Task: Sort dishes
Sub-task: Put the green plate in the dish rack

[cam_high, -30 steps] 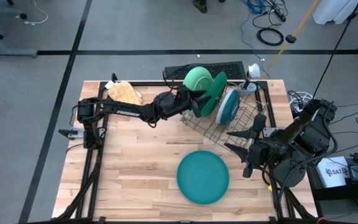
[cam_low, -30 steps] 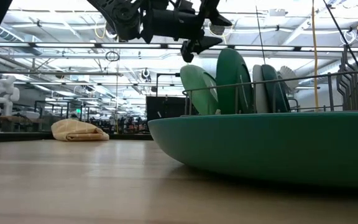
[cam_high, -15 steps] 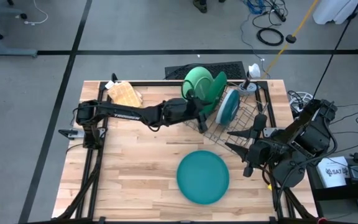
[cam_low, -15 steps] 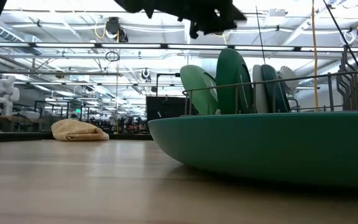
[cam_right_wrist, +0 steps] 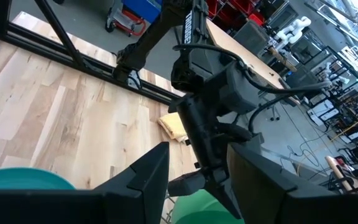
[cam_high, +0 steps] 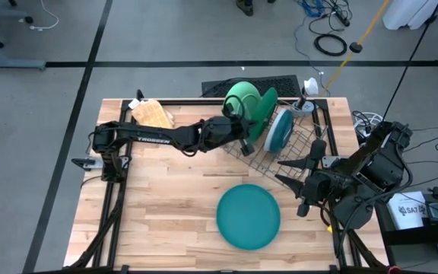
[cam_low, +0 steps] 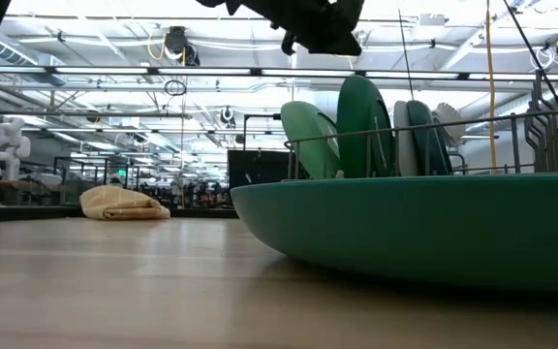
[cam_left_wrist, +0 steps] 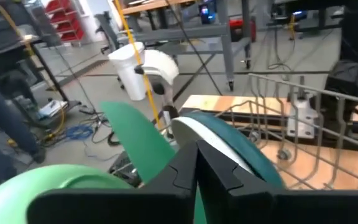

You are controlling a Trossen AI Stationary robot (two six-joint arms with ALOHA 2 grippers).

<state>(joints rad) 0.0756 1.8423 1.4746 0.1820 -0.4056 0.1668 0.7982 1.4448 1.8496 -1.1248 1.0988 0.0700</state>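
A wire rack (cam_high: 291, 148) at the table's far right holds plates standing on edge: a light green one (cam_high: 242, 97) (cam_left_wrist: 55, 186), a dark green one (cam_high: 265, 113) (cam_left_wrist: 138, 140), and a teal one (cam_high: 280, 129) beside a pale one (cam_low: 402, 136). A large teal plate (cam_high: 248, 217) lies flat on the table near the front. My left gripper (cam_high: 243, 131) (cam_left_wrist: 196, 168) is shut and hovers above the racked plates (cam_low: 313, 39), with a gap between it and them. My right gripper (cam_high: 285, 173) (cam_right_wrist: 201, 186) waits open at the rack's right side.
A tan cloth (cam_high: 152, 114) (cam_low: 124, 204) lies at the far left corner. A black frame runs along the table's far and left edges. Bare wood lies left of the flat teal plate.
My left gripper has shut its fingers, which stood apart a second ago. It has stayed at about the same height above the racked plates. The plates have stayed in place.
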